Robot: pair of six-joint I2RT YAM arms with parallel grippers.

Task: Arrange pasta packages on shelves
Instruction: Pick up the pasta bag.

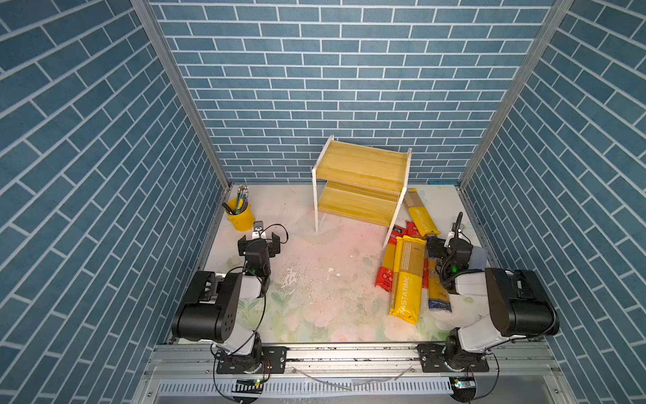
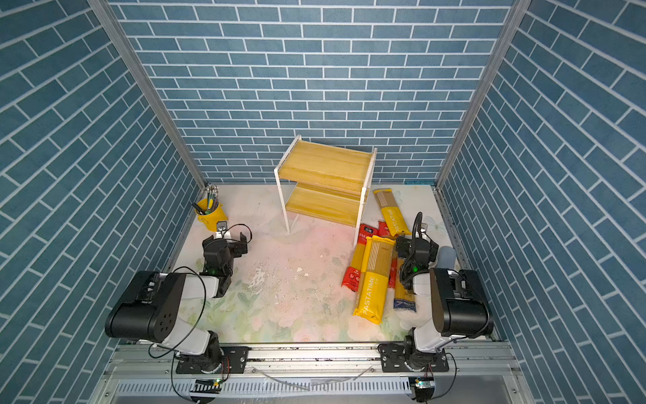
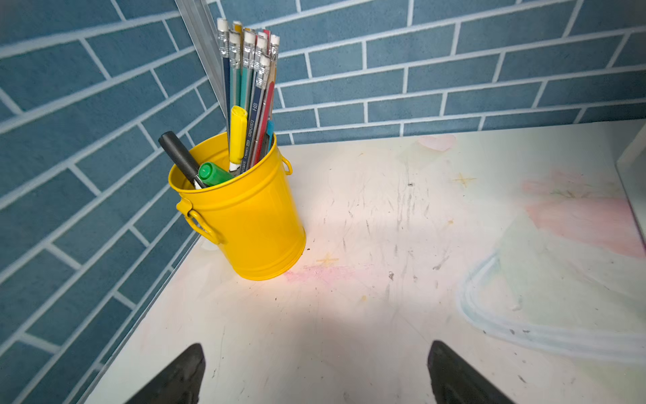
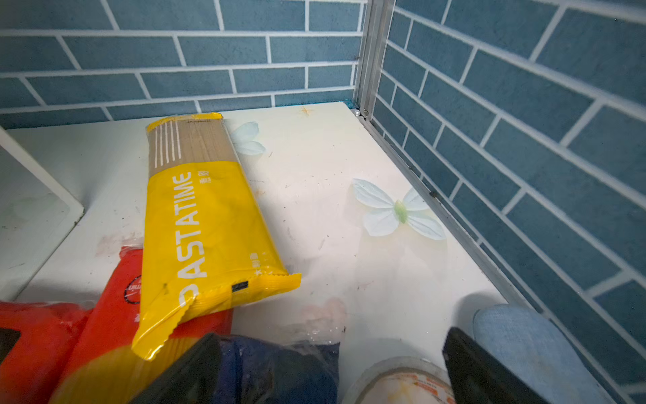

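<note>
Shelves (image 1: 363,168) bare, pasta packages (image 1: 407,280) heaped on the counter (image 1: 314,314): a first one is yet to be gripped by the right tool (image 4: 330,334), spread wide and empty like the left tool (image 3: 316,346).

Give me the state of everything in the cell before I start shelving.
Shelves, upright, both boards bare.
Pasta packages, heaped flat on the table beside the shelves, none shelved.
Far PASTATIME bag, near end resting on a red-ended bag.
Pencil cup, upright, full of pencils and markers.
Left tool, open, empty.
Right tool, open, empty, over the heap.
</note>
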